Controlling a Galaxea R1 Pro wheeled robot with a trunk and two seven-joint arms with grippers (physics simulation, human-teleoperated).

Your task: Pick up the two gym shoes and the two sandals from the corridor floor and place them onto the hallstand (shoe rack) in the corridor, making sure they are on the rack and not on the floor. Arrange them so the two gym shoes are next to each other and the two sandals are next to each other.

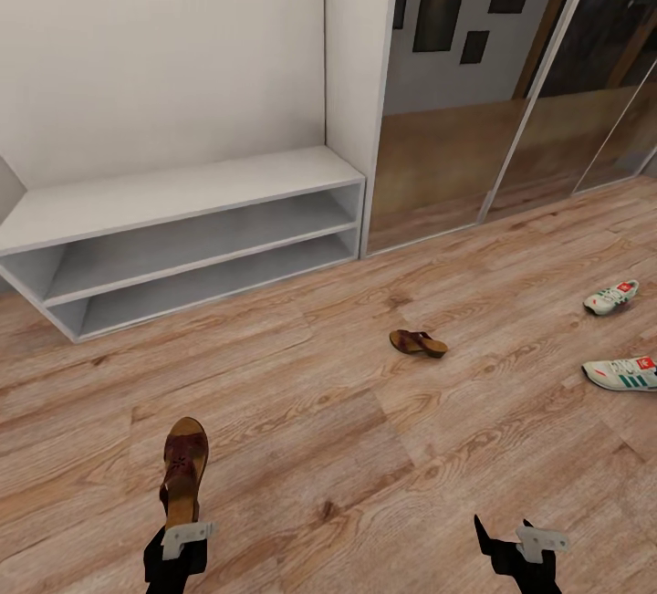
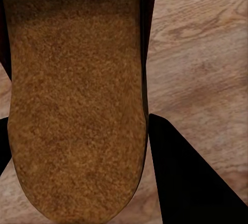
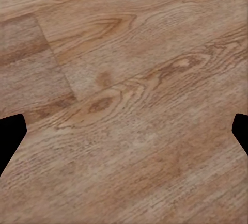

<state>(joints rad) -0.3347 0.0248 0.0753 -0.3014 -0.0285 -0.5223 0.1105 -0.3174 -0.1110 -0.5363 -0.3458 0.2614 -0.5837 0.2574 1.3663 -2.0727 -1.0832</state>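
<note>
While left hand [image 1: 180, 535] grips sandal [image 1: 184, 466] by heel, right hand [image 1: 511, 535] hangs open over floor [image 1: 347, 448].

near gym shoe [image 1: 624, 373] cut by frame edge, held sandal [image 1: 183, 469] heel hidden by left gripper [image 1: 187, 535]

A home corridor: wood-plank floor [image 1: 365, 448], a low white shoe rack [image 1: 182, 238] against the wall, mirrored sliding doors [image 1: 474, 119], shoes scattered about.

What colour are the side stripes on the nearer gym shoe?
Green, on the nearer gym shoe; clearest in the head view.
</note>
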